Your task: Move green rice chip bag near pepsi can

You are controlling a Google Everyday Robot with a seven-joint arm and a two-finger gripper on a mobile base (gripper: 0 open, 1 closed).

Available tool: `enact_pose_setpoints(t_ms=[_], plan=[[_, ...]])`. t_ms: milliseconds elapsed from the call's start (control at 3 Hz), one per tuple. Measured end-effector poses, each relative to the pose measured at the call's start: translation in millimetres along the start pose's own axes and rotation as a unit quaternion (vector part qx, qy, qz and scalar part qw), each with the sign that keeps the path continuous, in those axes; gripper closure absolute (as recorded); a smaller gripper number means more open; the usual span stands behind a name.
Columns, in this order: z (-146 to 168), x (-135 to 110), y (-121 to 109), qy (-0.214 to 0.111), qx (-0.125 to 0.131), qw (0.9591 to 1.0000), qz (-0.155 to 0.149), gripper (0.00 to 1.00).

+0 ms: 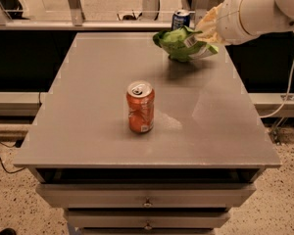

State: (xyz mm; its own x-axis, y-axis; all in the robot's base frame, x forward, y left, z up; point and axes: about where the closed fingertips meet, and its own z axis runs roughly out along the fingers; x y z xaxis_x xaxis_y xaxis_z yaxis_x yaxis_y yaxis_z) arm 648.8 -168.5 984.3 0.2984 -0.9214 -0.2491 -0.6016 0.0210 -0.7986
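Note:
The green rice chip bag [182, 44] is crinkled and light green, held just above the table's far right part. My gripper [206, 29] is shut on the bag's right end, with the white arm reaching in from the upper right. The pepsi can [181, 19], dark blue with a silver top, stands at the table's far edge right behind the bag; its lower part is hidden by the bag.
An orange can [140, 106] stands upright near the middle of the grey table [88, 121]. Drawers sit under the table's front edge. A rail and window frame run behind the far edge. A cable hangs at the right.

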Motion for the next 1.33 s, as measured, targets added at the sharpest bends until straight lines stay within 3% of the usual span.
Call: enact_pose_setpoints(t_ms=[667,1333], plan=[[-14.7,38.6,-1.7,0.042,0.022,0.9988,0.004,1.0],[-5.8,69.1,-3.7,0.059,0.042,0.9973,-0.012,1.0]])
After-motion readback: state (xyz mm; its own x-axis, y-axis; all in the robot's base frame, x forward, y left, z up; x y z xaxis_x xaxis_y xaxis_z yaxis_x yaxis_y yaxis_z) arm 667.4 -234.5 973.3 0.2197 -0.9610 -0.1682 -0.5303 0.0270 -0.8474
